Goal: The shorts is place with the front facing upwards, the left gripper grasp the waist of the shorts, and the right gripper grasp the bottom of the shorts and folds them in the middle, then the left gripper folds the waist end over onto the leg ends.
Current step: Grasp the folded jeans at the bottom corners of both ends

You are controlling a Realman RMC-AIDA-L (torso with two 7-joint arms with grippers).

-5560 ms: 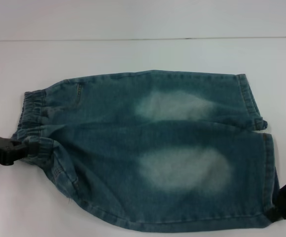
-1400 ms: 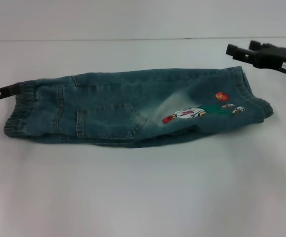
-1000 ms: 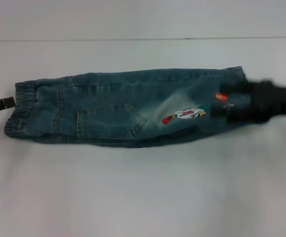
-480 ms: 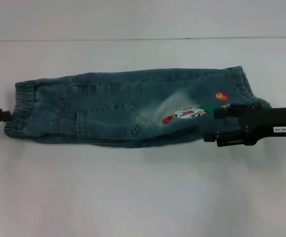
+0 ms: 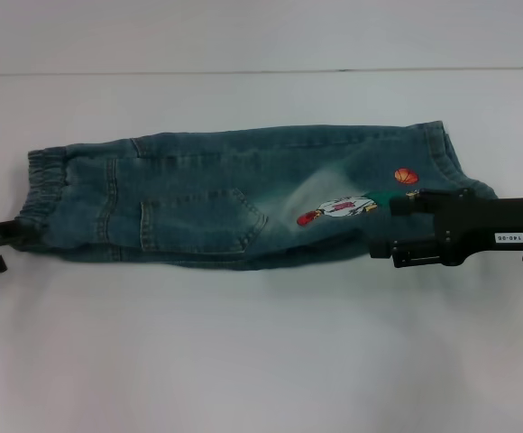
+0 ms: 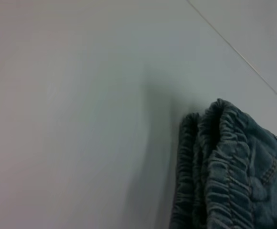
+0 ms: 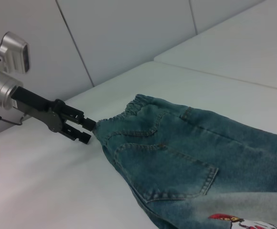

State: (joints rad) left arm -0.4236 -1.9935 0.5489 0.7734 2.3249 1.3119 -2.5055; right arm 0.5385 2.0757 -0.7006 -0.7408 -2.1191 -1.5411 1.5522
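The blue denim shorts (image 5: 216, 198) lie folded lengthwise across the table, back pocket and cartoon patches (image 5: 338, 208) facing up. The ruffled waist (image 5: 41, 194) is at the left end and the leg ends (image 5: 451, 158) at the right. My left gripper (image 5: 13, 250) is open at the waist's near corner, one finger touching the band; the right wrist view shows the left gripper (image 7: 91, 131) the same way. My right gripper (image 5: 395, 225) is open, hovering over the near part of the leg ends beside the patches. The left wrist view shows only the doubled waist (image 6: 224, 157).
The white table (image 5: 243, 361) stretches wide in front of the shorts. A table seam (image 5: 243, 71) runs behind the shorts. White wall panels (image 7: 119, 33) stand behind the left arm.
The shorts went from spread flat to folded lengthwise. The right gripper then swung from the back right over the leg ends. In the last half second the left gripper edged in against the waist.
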